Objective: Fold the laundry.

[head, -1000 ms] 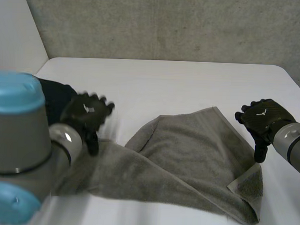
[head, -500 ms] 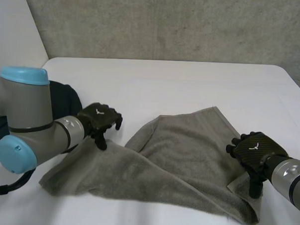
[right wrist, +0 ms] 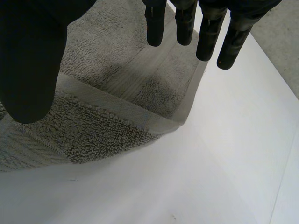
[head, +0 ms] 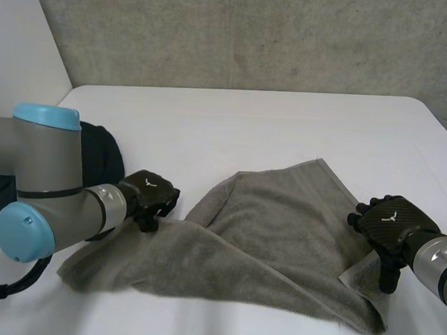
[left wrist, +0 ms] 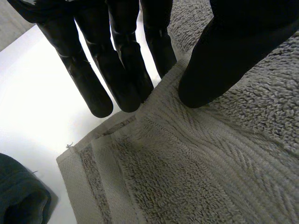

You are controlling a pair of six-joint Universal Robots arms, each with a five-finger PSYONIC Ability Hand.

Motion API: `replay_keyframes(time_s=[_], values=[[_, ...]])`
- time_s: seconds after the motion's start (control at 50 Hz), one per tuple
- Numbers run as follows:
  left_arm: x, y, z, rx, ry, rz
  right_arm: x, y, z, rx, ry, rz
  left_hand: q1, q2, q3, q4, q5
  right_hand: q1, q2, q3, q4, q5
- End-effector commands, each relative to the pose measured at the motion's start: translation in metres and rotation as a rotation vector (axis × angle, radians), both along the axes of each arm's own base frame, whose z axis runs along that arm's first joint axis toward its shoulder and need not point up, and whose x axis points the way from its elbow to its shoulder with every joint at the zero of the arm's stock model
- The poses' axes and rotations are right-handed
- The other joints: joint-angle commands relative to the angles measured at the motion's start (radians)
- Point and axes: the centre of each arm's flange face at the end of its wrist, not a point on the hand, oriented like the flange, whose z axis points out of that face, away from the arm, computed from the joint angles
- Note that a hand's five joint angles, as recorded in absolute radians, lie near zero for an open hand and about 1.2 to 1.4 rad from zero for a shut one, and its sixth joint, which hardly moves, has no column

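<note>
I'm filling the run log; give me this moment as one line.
Fold laundry | left robot hand closing, at towel edge | right robot hand open, above its corner | towel rumpled

Grey-brown towel (head: 280,237), white table (head: 248,124), black cloth (head: 105,159).

The left arm (head: 49,178) is bent at the elbow, its forearm reaching inward; the left hand (head: 149,195) is low and palm down, fingers (left wrist: 117,70) curling in towards the thumb, the towel's edge between them; the right arm (head: 436,264) comes in low from the side; the right hand (head: 390,223) is palm down, its fingers (right wrist: 208,32) straight and pointing down, its thumb (right wrist: 30,60) spread wide.
</note>
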Motion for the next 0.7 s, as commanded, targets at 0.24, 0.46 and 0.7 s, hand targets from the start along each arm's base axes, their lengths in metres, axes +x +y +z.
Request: replay_keyframes(time_s=[0.24,0.46,0.7], values=[[-0.003,0.003,0.115,-0.395,0.126,0.104,0.002,-0.007,0.03,0.012,-0.19,-0.121,0.28,0.209,0.211,0.202,0.252,0.004,-0.011,-0.007,-0.024,-0.031],[0.0,0.028,0.178,-0.643,0.24,0.163,0.008,0.007,0.036,0.205,-0.383,-0.211,0.28,0.209,0.211,0.202,0.252,-0.027,-0.042,-0.038,-0.055,-0.062],[-0.005,0.036,0.178,-0.643,0.247,0.15,0.037,0.021,0.015,0.076,-0.403,-0.003,0.28,0.209,0.211,0.202,0.252,-0.027,-0.042,-0.038,-0.055,-0.062]])
